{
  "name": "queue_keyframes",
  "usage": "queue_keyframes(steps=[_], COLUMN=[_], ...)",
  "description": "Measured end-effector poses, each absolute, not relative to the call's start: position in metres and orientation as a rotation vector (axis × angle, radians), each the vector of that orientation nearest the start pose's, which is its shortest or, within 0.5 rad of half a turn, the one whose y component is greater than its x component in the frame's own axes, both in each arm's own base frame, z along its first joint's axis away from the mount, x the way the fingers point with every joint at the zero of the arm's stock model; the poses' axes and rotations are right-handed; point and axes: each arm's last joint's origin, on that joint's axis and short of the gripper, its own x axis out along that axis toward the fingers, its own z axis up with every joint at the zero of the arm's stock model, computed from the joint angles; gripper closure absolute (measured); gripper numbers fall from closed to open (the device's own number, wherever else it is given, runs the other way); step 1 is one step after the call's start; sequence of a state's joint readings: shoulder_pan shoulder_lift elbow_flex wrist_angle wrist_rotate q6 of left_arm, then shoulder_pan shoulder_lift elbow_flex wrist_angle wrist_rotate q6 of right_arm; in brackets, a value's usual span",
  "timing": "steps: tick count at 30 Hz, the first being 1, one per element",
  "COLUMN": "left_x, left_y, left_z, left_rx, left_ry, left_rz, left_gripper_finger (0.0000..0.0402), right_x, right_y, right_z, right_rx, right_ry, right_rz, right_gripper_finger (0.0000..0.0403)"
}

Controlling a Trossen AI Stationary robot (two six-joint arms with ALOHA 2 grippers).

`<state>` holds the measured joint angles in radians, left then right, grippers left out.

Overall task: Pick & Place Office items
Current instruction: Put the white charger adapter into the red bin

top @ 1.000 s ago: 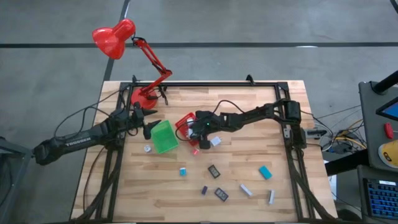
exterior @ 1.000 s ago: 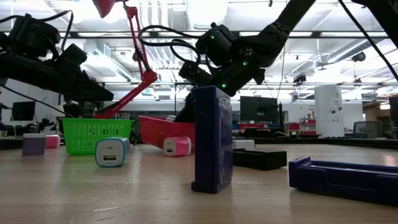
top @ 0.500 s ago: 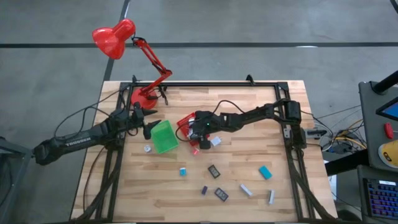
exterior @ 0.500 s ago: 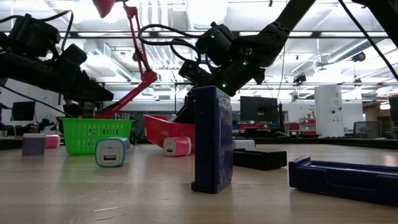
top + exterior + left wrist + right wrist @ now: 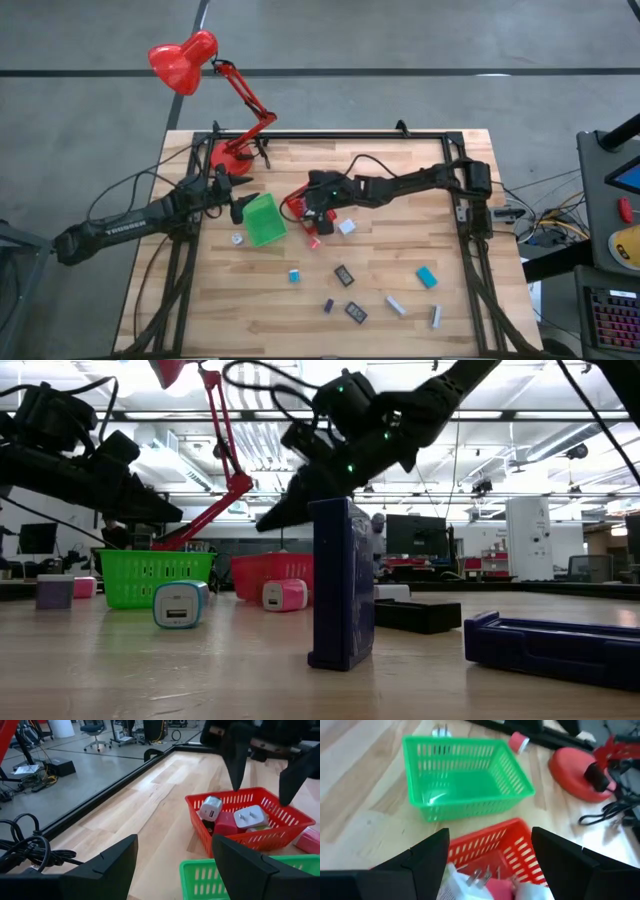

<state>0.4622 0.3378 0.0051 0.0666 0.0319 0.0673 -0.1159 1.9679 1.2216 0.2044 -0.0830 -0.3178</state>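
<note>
The right gripper point(image 5: 312, 203) hangs over the red bin point(image 5: 240, 820) with its two fingers spread apart and nothing between them. Directly beneath it, inside that bin, lie several small office items: a white plug adapter point(image 5: 248, 816), a white-and-grey charger cube point(image 5: 210, 807) and a red block point(image 5: 226, 824). In the right wrist view these items show between the fingers as a white piece with prongs and a pink one, though that view is too blurred to tell them apart well.

Just beside the red bin, on the side away from the right arm's base, stands the green bin point(image 5: 264, 219), and the left gripper point(image 5: 238, 196) hovers next to it, fingers apart and empty.

A pink-and-white cube point(image 5: 313, 241) lies on the table point(image 5: 400, 180) close below the right gripper, outside the red bin, and a white block point(image 5: 347, 227) lies near it. Farther from the gripper, toward the table's front edge, are scattered a teal-edged charger point(image 5: 294, 275), a teal block point(image 5: 427, 277), black rectangular pieces point(image 5: 343, 275) and grey-white sticks point(image 5: 396, 305). A red desk lamp point(image 5: 185, 62) stands at the back corner, behind the left gripper.
</note>
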Motion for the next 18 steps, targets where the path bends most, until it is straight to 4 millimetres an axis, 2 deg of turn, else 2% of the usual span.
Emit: queue_keyframes(steps=[5, 8, 15, 18], left_x=[0.104, 0.104, 0.104, 0.104], left_y=[0.051, 0.051, 0.051, 0.051], left_z=[0.142, 0.142, 0.141, 0.141], left_rx=[0.000, -0.001, -0.003, -0.002], left_ry=[0.276, 0.278, 0.287, 0.286], left_rz=[0.418, 0.418, 0.420, 0.420], left_gripper_finger=[0.0144, 0.0144, 0.0144, 0.0144], right_x=[0.417, 0.407, 0.367, 0.352], right_y=[-0.045, -0.043, -0.035, -0.033], right_z=[0.200, 0.215, 0.236, 0.236], right_rx=[-0.254, -0.241, -0.199, -0.215], right_ry=[0.556, 0.627, 0.807, 0.855], right_rz=[0.058, 0.070, 0.122, 0.187], right_gripper_finger=[0.0135, 0.0141, 0.0149, 0.0147])
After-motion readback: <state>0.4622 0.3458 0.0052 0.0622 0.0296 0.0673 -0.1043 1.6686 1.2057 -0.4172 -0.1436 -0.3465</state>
